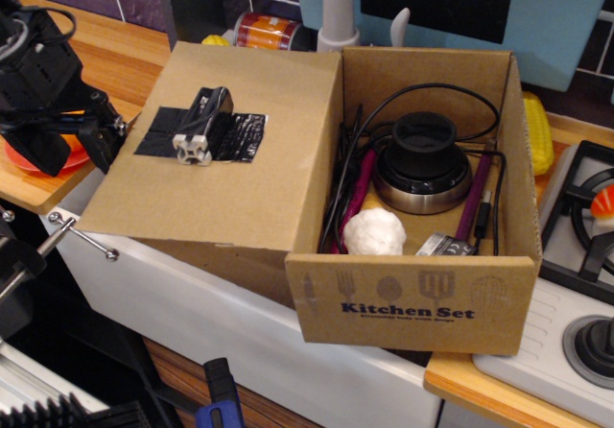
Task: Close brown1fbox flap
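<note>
The brown1fbox [413,303], printed "Kitchen Set" on its front, stands open on the counter. Inside lie a black round device [422,159], a white garlic-like lump [374,231] and cables. Its flap [240,193] is swung out to the left, almost flat, plain face up, with black tape [235,138] and a small block [197,142] on it. My black gripper [69,148] is at the flap's left edge with its fingers spread. The right finger [98,140] is at the edge of the cardboard.
A red plate [24,164] with an orange item lies behind my gripper on the wooden counter. A can [269,33] and a faucet [336,6] stand behind the box. Yellow corn [537,130] and a stove [585,217] are on the right.
</note>
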Robot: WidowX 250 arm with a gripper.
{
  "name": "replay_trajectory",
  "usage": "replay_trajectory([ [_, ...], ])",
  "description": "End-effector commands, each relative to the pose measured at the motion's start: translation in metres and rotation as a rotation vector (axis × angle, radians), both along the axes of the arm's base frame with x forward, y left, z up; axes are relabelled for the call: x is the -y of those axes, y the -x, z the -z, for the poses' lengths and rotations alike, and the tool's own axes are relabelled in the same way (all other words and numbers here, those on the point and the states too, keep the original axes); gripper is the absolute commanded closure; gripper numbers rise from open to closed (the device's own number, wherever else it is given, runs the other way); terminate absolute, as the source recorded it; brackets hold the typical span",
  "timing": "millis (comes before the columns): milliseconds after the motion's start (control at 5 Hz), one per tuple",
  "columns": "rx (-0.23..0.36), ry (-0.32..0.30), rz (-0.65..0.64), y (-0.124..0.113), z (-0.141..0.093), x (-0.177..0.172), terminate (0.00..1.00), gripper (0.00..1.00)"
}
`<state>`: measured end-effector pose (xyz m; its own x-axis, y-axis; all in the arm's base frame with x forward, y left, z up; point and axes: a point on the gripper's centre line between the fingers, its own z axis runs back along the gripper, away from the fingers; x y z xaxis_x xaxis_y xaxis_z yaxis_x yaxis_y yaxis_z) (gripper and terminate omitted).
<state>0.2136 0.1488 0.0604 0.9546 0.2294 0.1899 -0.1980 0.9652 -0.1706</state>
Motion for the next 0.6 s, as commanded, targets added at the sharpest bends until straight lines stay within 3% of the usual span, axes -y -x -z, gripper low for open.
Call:
replay_trajectory([
  [0, 0.089, 0.018, 0.050, -0.020, -0.041, 0.019, 0.00, 0.00],
  [400, 0.064, -0.141, 0.093, -0.033, -0.088, 0.044, 0.00, 0.00],
])
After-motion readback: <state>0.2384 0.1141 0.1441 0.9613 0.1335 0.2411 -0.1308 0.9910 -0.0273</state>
